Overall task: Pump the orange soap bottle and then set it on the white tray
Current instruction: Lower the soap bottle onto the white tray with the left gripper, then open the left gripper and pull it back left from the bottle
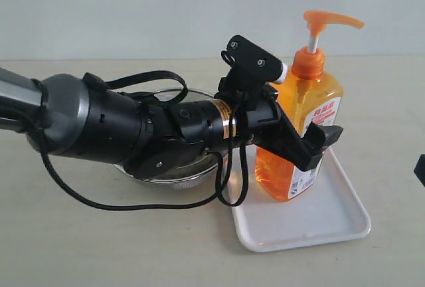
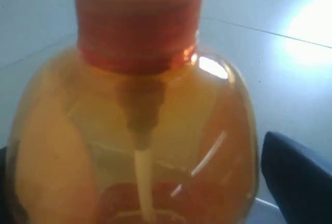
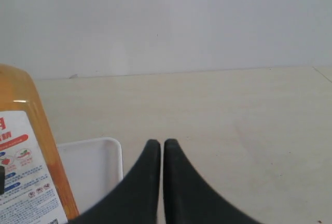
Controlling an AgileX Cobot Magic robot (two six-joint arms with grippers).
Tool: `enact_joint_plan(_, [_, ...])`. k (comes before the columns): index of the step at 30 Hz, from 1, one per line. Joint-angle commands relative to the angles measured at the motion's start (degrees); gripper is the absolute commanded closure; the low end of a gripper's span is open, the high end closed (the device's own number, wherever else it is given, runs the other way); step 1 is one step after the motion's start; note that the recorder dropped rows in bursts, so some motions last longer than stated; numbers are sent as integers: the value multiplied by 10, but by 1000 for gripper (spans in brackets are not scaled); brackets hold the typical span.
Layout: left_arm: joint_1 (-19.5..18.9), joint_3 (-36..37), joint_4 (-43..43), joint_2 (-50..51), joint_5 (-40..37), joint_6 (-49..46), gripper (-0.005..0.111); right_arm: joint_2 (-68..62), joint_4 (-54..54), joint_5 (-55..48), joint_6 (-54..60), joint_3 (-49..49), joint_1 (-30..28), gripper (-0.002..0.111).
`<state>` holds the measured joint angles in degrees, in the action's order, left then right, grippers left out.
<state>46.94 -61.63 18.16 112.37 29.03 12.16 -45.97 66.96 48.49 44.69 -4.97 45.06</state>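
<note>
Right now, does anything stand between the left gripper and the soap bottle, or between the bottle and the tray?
Nothing visible. The left gripper stands open around the soap bottle, and the bottle already stands on the tray.

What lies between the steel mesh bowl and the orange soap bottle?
The left gripper, reaching over the bowl and straddling the bottle; the exterior view shows it.

Robot test bench, bare beige tabletop (image 1: 99, 247), plain pale wall (image 1: 133, 8), cabled black arm (image 1: 99, 124)
</note>
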Motion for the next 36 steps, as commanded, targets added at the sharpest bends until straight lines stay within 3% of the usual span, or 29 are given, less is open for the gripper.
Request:
enact_joint_plan(1, [3, -2, 47, -20, -43, 38, 5, 2, -7, -3, 3, 3, 1, 109])
enact_joint_plan(15, [2, 93, 103, -101, -47, 35, 5, 2, -16, -18, 8, 3, 1, 109])
enact_joint_plan(26, [-46, 204, 103, -236, -56, 22, 5, 2, -65, -7, -26, 3, 1, 109])
enact_joint_plan(31, [-58, 217, 103, -241, -49, 22, 5, -7, -132, -12, -103, 3, 1, 109])
enact_joint_plan(36, [-58, 230, 111, -241, -13, 45, 5, -83, -140, 9, -108, -17, 1, 109])
